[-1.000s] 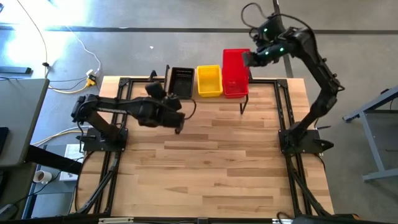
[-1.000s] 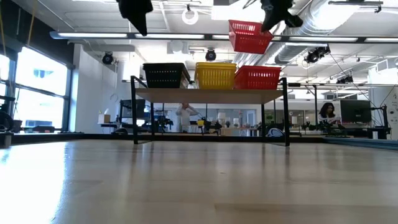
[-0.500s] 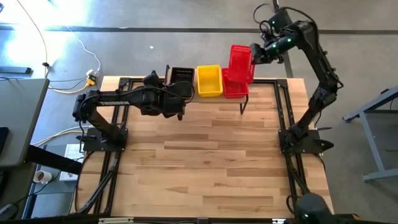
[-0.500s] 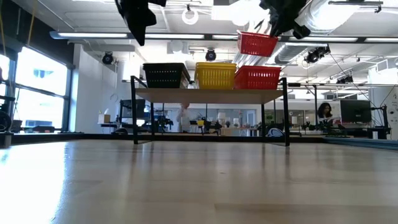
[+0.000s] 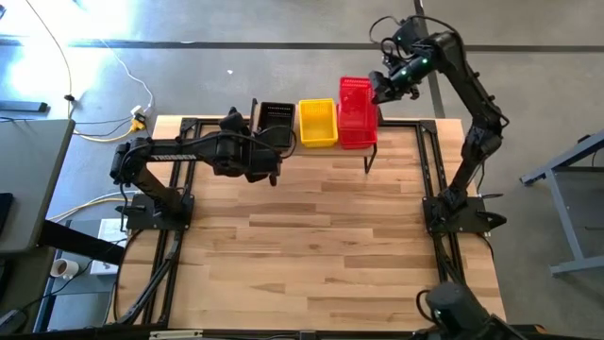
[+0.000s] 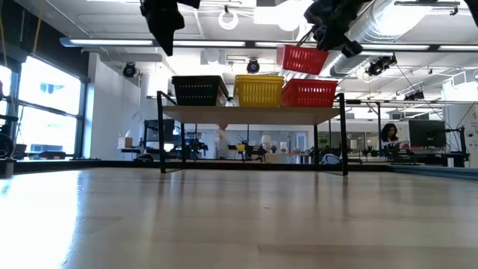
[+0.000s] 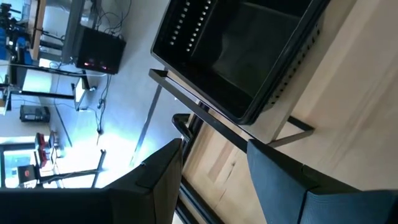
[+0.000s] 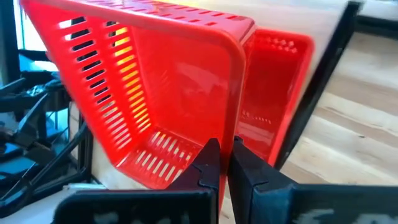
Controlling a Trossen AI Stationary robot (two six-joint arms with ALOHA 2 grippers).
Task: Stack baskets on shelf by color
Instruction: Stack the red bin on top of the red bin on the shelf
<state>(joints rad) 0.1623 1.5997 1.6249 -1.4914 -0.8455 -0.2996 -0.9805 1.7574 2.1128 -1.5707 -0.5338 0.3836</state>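
Red basket (image 8: 168,93), rim pinched by the right hand (image 8: 225,163), hides most of the shelved red one (image 8: 277,106); left hand (image 7: 214,180) open.

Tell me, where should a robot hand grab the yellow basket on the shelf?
Pinch one rim wall of the yellow perforated plastic basket from above. It sits open-top upright on the wooden-topped shelf, with the black and red baskets close beside it.
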